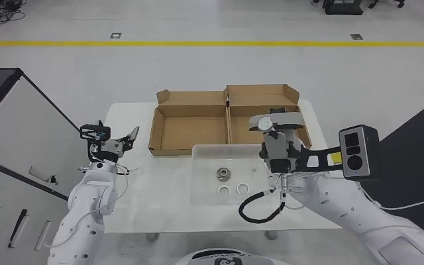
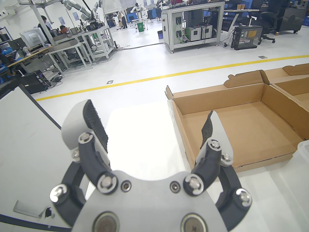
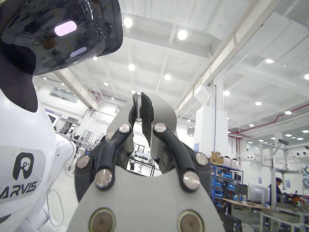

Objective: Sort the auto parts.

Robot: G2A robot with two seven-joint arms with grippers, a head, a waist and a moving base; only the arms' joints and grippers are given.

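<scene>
**Right gripper and its load.** The right gripper [image 3: 142,109] pointed upward, its ribbed pads [image 3: 147,112] closed on a threaded bolt [image 3: 138,108]. The bolt lay lengthwise between the pads near their tips, with one end showing past them. In the top view this gripper stood right of centre, above the right-hand cardboard box [image 1: 244,130].

**Handling, as judged.** The bolt appeared to be stiff metal, small and light, and not fragile. Its round shank would tend to roll or pivot between flat pads, though the threads probably bit into the ribbing. A hold across the threaded shank, as shown, looked sounder than one on the end.

**Left gripper.** The left gripper [image 2: 150,121] pointed roughly level and forward, with its fingers spread wide and nothing between them. It was at the left of the top view, over the table [image 1: 152,199], beside the left-hand cardboard box [image 1: 189,132] and apart from it.

**Surroundings.** A clear tray [image 1: 205,159] sat at lower centre, just below the two boxes. It held a metal hub [image 1: 223,174] and two white rings [image 1: 224,191].

**Obstructions, as judged.** The raised box walls and flaps, and the tray's rim, were what a lowering arm would have to clear.
</scene>
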